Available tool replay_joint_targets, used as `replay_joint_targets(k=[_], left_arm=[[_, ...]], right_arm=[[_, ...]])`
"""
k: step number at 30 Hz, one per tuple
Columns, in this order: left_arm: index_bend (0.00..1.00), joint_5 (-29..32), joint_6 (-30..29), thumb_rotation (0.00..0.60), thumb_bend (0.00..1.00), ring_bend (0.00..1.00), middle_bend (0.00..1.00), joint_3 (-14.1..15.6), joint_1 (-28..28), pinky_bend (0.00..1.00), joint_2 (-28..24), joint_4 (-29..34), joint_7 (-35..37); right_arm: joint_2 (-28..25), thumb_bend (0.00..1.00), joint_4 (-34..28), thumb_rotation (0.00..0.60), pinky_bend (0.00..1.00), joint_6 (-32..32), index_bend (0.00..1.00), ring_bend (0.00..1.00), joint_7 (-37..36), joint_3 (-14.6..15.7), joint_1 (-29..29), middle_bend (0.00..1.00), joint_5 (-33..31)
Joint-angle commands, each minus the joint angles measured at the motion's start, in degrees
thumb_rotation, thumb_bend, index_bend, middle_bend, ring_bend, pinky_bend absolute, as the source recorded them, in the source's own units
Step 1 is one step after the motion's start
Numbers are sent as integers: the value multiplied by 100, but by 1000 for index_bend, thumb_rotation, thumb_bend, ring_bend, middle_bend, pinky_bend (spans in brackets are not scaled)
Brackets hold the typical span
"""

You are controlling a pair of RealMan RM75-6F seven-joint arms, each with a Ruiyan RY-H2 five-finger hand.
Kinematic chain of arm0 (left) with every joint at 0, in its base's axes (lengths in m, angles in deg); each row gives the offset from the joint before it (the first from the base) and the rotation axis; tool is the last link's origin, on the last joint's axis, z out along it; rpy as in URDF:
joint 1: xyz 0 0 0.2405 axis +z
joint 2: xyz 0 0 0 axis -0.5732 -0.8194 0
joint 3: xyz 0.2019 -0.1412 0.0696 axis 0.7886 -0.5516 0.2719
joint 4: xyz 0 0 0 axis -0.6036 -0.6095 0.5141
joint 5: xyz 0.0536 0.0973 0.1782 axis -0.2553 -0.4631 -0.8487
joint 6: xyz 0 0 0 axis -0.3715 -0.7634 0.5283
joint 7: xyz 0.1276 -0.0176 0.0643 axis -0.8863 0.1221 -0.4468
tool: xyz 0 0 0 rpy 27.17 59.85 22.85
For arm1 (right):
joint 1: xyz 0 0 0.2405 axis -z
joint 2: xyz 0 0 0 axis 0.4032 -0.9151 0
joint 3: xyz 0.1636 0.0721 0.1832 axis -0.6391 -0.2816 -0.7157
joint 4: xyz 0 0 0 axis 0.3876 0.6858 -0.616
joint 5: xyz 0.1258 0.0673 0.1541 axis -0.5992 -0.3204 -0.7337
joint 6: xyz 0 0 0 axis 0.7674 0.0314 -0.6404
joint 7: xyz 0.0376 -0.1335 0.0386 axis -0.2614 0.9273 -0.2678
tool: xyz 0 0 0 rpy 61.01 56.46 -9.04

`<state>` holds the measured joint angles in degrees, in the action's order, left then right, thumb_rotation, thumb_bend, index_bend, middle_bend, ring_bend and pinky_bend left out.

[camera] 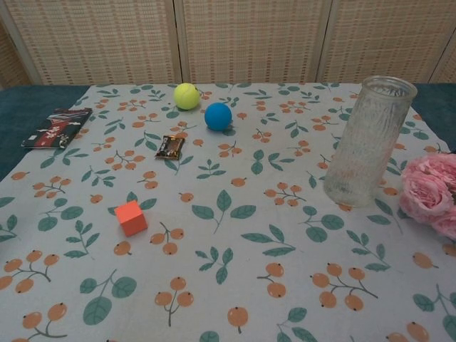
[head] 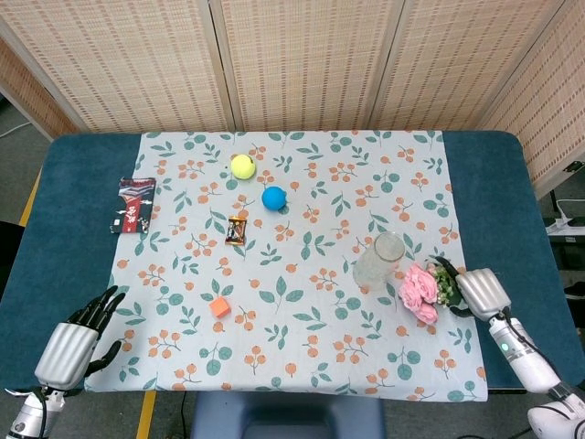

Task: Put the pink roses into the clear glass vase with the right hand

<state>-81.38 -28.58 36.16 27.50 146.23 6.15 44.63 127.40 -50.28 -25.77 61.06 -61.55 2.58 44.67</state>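
The pink roses (head: 419,289) lie on the floral cloth just right of the clear glass vase (head: 378,262), which stands upright. In the chest view the vase (camera: 369,141) rises at the right and the roses (camera: 428,193) lie at the right edge. My right hand (head: 477,291) is at the bouquet's green stem end (head: 446,282), with dark fingers reaching around the stems; whether they grip is hidden. My left hand (head: 70,344) hovers at the near left corner, fingers spread, holding nothing. Neither hand shows in the chest view.
On the cloth lie an orange cube (head: 219,307), a small dark snack packet (head: 238,230), a blue ball (head: 273,198) and a yellow tennis ball (head: 242,165). A red-black packet (head: 135,204) lies at the cloth's left edge. A wicker screen stands behind the table.
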Motion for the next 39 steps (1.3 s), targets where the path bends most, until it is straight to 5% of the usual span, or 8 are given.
replay_joint_targets(k=[1,4,8,11,18,24,30,39], left_arm=[[35,3,0,600,349,162,29,-2,-1,387,-2,-2,10],[35,5,1,600,349,162,29,-2,-2,386,-5,-6,25],[37,9,0,600,349,162,29,-5,-4,386,-8,-6,38],[40,11,-2,600,349,162,29,-5,-4,386,-17,3,61],[40,16,-33,600,349,162,29,-12,6,387,-39,21,107],[40,-10,-67,600,350,162,29,-10,16,386,-46,43,91],[40,-14,-60,600,349,162,29,-7,13,386,-48,43,111],[40,10,-51,600,349,162,29,-17,13,387,-50,37,128]], right_arm=[[331,58,447,600,999,164,375,780,-520,72,-41,873,140],[493,82,717,600,1000,551,749,801,-817,62,14,893,239],[432,229,621,600,1000,1022,924,791,-1094,81,101,894,365],[107,315,123,600,1000,1505,934,790,-1200,179,227,894,568],[-1302,483,-2107,600,1000,2596,939,812,-1184,495,701,894,1005],[-2733,621,-4251,600,1000,2427,939,825,-2059,776,589,894,1150],[-3549,649,-5599,600,1000,2349,939,825,-2654,565,369,895,1009],[-4006,654,-6570,600,1000,1767,939,825,-3424,15,-119,894,337]])
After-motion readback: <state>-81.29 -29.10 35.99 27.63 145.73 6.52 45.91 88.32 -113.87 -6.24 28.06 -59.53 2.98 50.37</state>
